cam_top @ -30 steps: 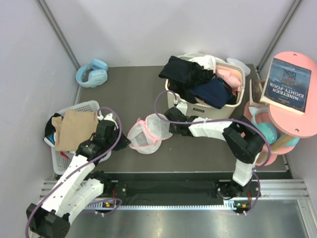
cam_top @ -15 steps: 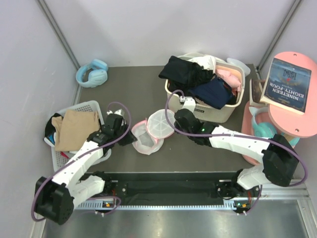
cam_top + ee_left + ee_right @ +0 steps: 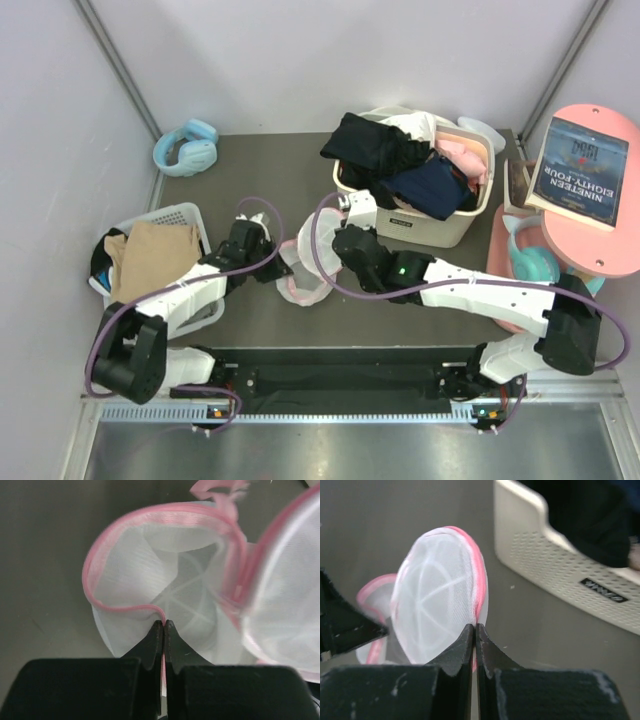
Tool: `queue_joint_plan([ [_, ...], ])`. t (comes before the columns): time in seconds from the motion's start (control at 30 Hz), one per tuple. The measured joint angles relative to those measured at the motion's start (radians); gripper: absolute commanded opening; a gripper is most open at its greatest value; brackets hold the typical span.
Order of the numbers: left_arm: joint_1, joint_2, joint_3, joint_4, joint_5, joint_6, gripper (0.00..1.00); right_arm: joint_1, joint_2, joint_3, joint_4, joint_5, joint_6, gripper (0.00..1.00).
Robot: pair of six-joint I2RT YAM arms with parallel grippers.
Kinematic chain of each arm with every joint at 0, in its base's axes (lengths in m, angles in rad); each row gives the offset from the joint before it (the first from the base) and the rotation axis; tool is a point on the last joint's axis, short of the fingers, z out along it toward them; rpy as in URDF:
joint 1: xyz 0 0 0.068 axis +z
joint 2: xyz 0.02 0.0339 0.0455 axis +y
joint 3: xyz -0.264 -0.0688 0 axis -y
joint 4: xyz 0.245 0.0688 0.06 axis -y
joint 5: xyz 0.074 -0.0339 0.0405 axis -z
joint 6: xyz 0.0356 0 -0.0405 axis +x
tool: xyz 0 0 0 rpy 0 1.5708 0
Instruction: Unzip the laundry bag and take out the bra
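**Left gripper.** The left gripper (image 3: 163, 625) has its jaws pressed together on the pink rim of the laundry bag (image 3: 165, 565). It pinches the near edge of the lower half. In the left wrist view, the inside of this half shows only white mesh and its ribs. I see no black fabric in it.

**Right gripper.** The right gripper (image 3: 474, 630) is also clamped tight, nipping the pink trim of the other half. This half stands on edge as a dome, just in front of the cream basket (image 3: 420, 225).

**Change over the last second.** Both arms have moved in.
- The left gripper has moved away from the white basket (image 3: 170, 215) towards the table centre.
- The right arm has swung so that its gripper sits near the front left corner of the cream basket.
- The right gripper's half of the bag has been raised, while the left gripper's half has been lowered close to the table.

**Meaning for the task.** The bag hangs open like a clamshell, so I judge the unzip step done.

**The bra.** A black garment (image 3: 368, 145) lies draped over the back left of the cream basket, well apart from the bag. I take this to be other laundry, not the bra; I cannot make out any straps. The hidden part of the pouch needs checking.
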Motion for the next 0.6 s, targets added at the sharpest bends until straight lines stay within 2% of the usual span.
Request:
queue_joint_plan([
  [0.17, -0.001, 0.067, 0.026, 0.035, 0.022, 0.009, 0.0, 0.0, -0.002, 0.017, -0.021, 0.14, -0.085, 0.0],
  [0.4, -0.009, 0.123, 0.079, 0.093, 0.057, 0.006, 0.0, 0.009, -0.016, -0.024, 0.068, 0.216, -0.278, 0.0],
  [0.6, -0.022, 0.13, 0.092, 0.128, 0.079, -0.018, 0.0, 0.072, 0.061, -0.024, 0.132, 0.291, -0.386, 0.0],
])
